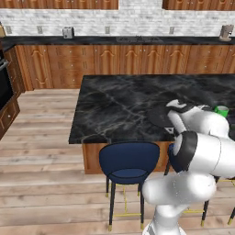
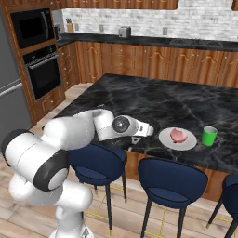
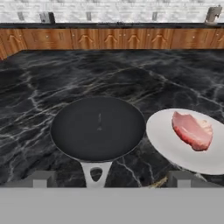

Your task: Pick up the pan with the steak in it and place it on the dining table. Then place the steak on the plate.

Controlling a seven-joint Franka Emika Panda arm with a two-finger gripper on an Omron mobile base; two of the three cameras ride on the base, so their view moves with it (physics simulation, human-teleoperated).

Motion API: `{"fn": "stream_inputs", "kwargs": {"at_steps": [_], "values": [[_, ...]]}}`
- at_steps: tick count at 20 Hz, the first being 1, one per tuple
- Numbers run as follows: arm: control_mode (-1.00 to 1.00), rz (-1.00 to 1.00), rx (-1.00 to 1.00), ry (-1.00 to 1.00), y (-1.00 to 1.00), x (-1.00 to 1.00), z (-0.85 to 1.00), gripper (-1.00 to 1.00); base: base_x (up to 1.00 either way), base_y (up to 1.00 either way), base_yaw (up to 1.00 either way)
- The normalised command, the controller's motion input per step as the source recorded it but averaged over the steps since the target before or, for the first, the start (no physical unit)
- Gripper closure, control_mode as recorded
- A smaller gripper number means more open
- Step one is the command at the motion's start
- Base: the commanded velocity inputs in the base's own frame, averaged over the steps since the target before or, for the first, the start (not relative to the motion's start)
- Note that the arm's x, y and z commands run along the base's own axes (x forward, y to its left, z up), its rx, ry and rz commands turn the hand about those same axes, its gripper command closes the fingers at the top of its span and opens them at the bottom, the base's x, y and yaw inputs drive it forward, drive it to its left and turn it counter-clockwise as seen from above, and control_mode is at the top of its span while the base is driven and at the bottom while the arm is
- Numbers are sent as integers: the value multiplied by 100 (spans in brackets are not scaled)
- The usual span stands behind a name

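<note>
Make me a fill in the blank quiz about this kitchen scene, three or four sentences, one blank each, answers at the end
1. The steak lies on the white ____.
2. The pan sits on the dining table with nothing ____ it.
3. The gripper has its jaws ____, holding nothing.
4. A ____ cup stands beside the plate.

Missing words: plate; in; open; green
</note>
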Motion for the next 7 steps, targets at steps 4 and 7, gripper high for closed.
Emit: {"fn": "stream_inputs", "kwargs": {"at_steps": [4,7], "values": [[-100,15,-3,-3,50,-27,100,-100,0,0,0],[-100,15,-2,3,42,-32,100,-100,0,0,0]]}}
